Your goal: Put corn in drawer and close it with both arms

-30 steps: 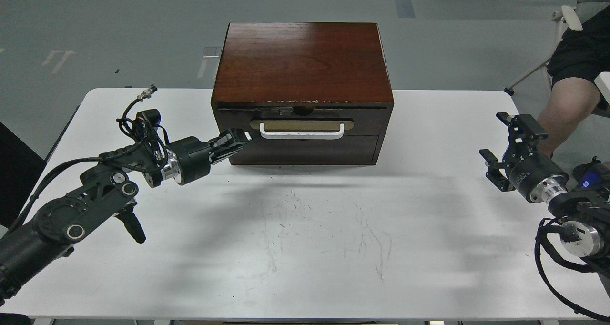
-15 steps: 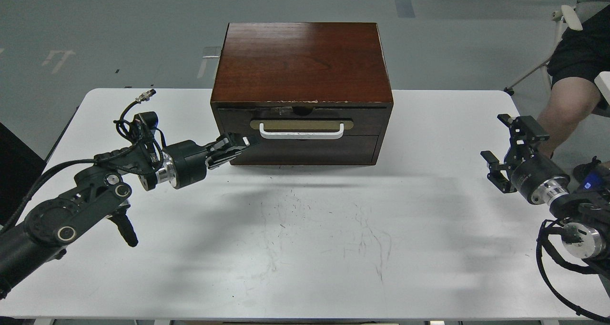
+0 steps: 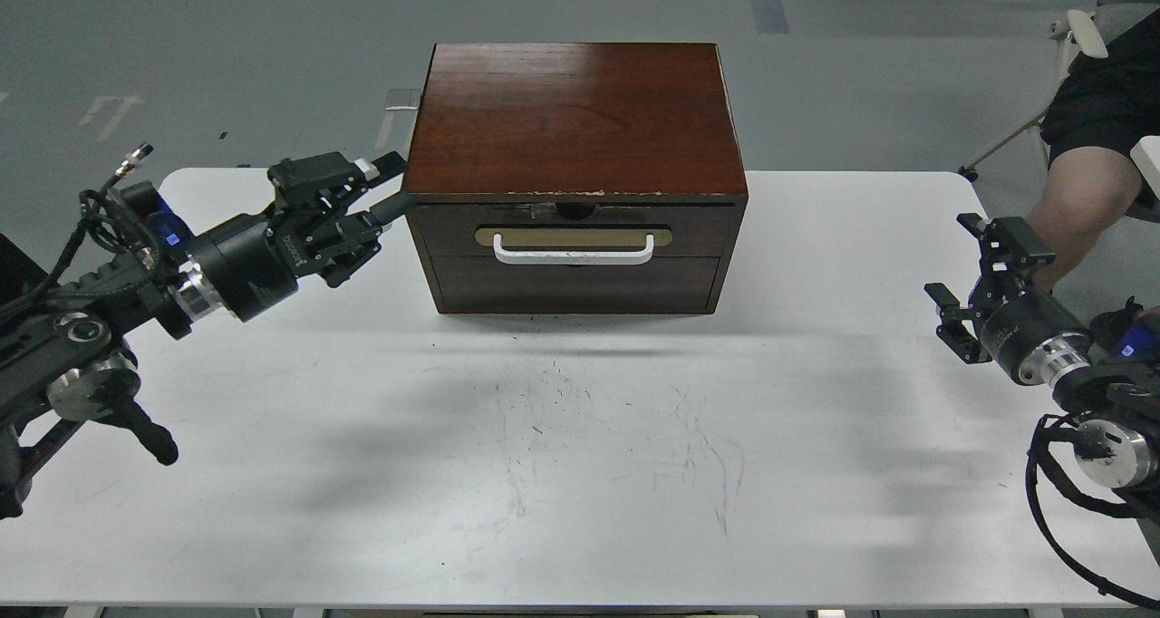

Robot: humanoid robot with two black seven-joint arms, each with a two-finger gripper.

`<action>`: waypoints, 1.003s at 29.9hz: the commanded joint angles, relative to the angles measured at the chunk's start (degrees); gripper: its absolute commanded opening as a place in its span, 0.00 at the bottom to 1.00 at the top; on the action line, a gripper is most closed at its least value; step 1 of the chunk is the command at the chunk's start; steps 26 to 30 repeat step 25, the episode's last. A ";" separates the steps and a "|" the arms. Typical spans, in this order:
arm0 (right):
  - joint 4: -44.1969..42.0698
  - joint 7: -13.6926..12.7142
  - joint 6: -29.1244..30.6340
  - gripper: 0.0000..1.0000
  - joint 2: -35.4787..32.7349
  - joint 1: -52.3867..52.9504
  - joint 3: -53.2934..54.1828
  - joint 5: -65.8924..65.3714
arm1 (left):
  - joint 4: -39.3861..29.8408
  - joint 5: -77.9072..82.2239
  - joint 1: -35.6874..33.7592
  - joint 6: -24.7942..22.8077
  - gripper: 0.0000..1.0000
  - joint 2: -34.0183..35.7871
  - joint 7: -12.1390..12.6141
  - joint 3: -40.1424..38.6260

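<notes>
A dark wooden cabinet [image 3: 575, 174] is occupying the upper centre of the white table [image 3: 580, 473], the left gripper [image 3: 385, 197] is crowding its upper-left corner, and bare tabletop is lying open across the lower frame and the right side.

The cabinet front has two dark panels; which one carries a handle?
The upper one, the drawer: it bears a tan plate and a white bar handle. The lower panel is plain dark wood, without any handle.
</notes>
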 commanded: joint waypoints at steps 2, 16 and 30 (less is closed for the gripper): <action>-0.24 0.00 0.01 1.00 0.42 -0.01 0.07 0.00 | 0.60 -13.37 2.27 0.00 1.00 1.68 -0.15 -1.23; -0.24 0.00 0.01 1.00 7.54 0.08 6.56 0.00 | 10.18 -17.87 9.83 0.00 1.00 1.15 -0.15 -1.67; -0.16 0.00 0.19 1.00 9.03 0.17 7.89 0.00 | 10.00 -17.70 10.19 0.00 1.00 1.15 -0.15 0.26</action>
